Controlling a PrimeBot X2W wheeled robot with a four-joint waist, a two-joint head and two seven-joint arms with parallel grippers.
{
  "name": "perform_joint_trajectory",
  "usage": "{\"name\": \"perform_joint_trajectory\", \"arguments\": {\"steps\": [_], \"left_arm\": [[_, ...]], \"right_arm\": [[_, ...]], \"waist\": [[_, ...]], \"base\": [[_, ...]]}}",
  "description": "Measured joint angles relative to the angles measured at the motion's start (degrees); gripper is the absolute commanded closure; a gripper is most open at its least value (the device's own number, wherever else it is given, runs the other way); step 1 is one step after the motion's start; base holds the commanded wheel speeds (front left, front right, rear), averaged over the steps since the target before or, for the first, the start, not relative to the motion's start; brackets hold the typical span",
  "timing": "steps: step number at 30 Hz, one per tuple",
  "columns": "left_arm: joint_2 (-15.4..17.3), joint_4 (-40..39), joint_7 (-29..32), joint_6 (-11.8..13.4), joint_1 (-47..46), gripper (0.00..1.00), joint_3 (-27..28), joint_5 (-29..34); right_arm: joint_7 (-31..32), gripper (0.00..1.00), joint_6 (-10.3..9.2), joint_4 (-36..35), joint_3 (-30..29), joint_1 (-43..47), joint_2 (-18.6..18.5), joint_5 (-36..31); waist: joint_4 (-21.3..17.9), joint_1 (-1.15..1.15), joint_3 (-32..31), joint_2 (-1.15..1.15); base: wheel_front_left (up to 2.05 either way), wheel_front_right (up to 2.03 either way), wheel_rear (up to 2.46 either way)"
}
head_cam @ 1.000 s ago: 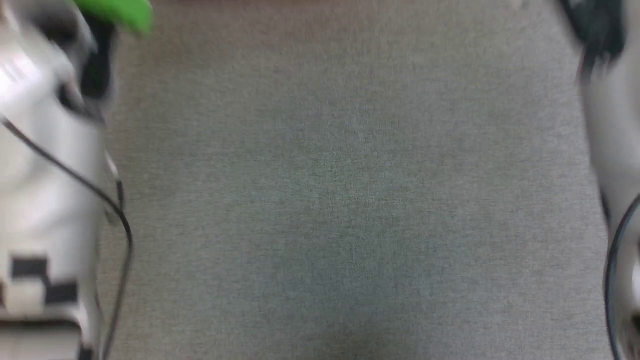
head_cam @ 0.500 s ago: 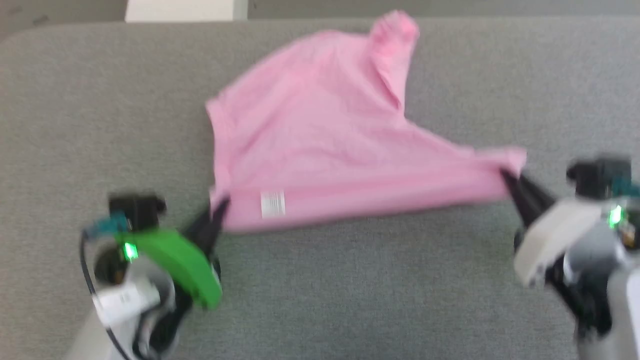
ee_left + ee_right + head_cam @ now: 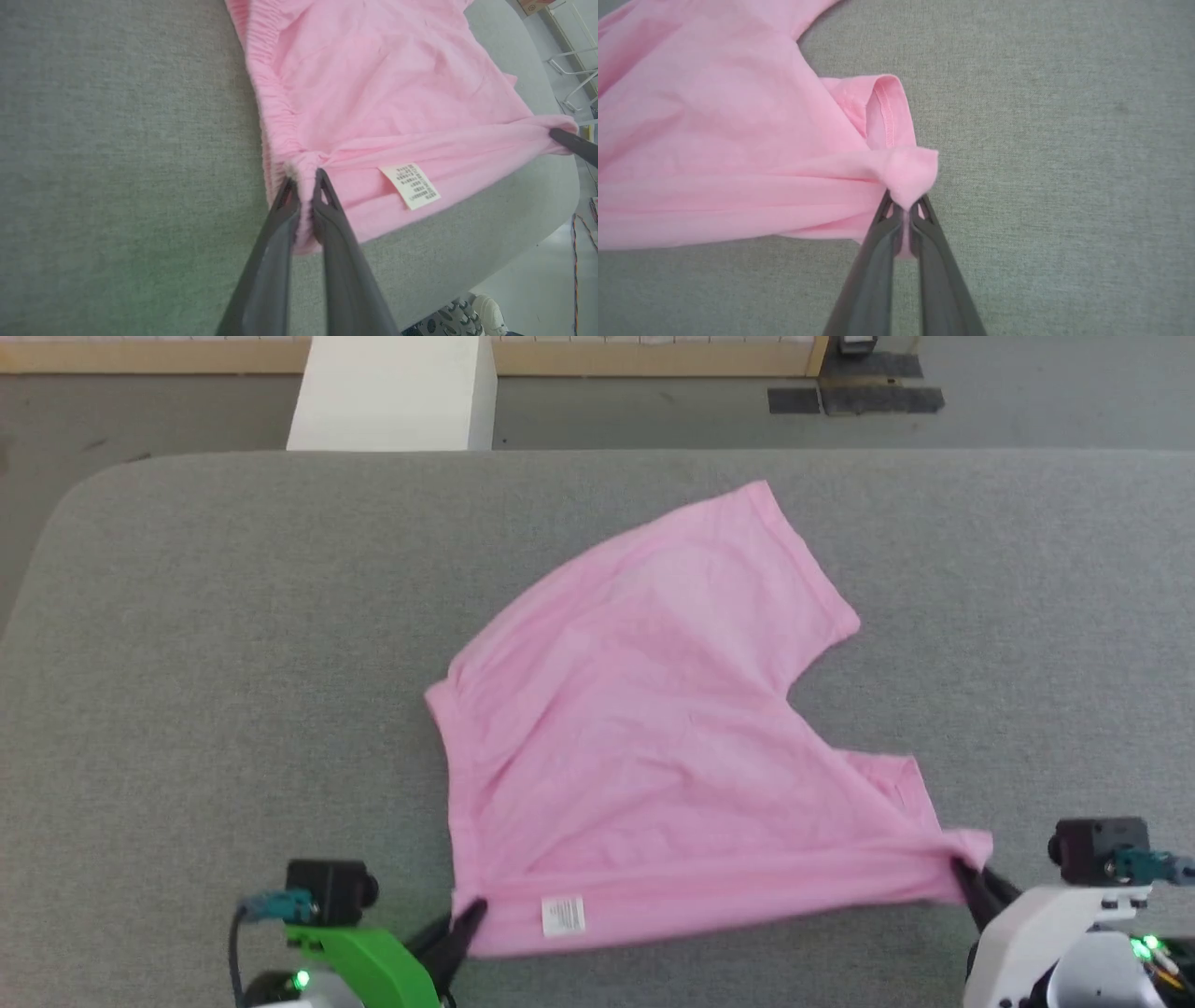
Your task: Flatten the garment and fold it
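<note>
Now garment [image 3: 644, 747] stretched between left claw [image 3: 464, 917], right claw [image 3: 962, 877]

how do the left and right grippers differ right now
The left gripper has a green housing; the right gripper has a white one. The left pinches the garment at its gathered waistband corner near the label; the right pinches a corner beside a hemmed leg end. Both are shut on it.

The light is bright and even. The pink shorts [image 3: 635, 728] leave just a thin, soft shadow on the grey table [image 3: 187, 663]. The head view is sharp. In both wrist views the dark fingers [image 3: 271, 280] look blurry close up. In the left wrist view the table edge bends.
</note>
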Motion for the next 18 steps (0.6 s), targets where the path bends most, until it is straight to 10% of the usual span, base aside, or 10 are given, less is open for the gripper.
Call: {"name": "perform_joint_trajectory", "arguments": {"steps": [8,18], "left_arm": [[-0.9,-2.0,-3.7,0.1,0.7,1.0,0.3,-0.1],[-6.3,2.9,-10.7,0.5,-14.2,1.0,1.3,3.3]], "right_arm": [[-1.0,1.0,0.0,-3.3,1.5,-1.2,-1.1,-3.5],[-3.6,1.0,0.0,3.6,7.7,-23.3,-10.3,-3.8]], "waist": [[0.7,0.0,-0.6,0.0],[2.5,0.0,2.9,0.0]], "base": [[0.0,0.0,0.0],[0.0,0.0,0.0]]}}
